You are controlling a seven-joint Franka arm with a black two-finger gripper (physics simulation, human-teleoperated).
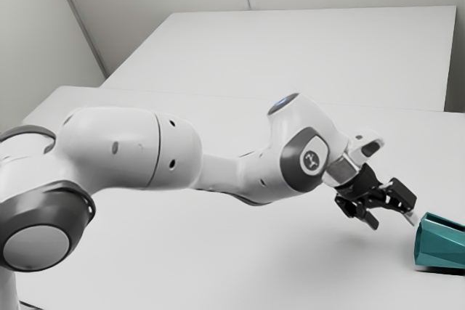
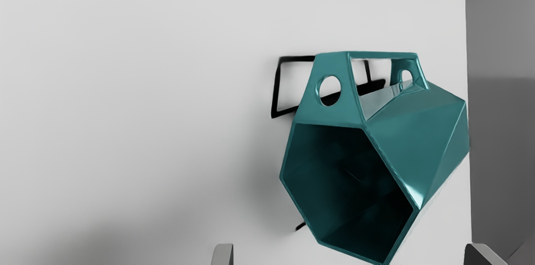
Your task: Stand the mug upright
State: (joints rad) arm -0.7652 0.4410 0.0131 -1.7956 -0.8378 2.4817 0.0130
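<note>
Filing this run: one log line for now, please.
mug: lying on its side, mouth facing gripper | gripper: open, near mug, not holding it | upright: not yet

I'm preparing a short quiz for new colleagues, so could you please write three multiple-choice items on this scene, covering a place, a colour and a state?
1. Where is the mug in the exterior view?
A) At its left edge
B) At its top edge
C) At its right edge

2. What colour is the mug?
A) Teal
B) Red
C) Yellow

3. How does the mug lie or stand?
A) Upright
B) On its side
C) Upside down

Right letters:
1: C, since that view's right edge cuts the mug off, just beyond the hand.
2: A, since its outer faces and its handle are blue-green in the wrist view.
3: B, since its open mouth faces sideways, toward the hand, rather than up or down.
</note>
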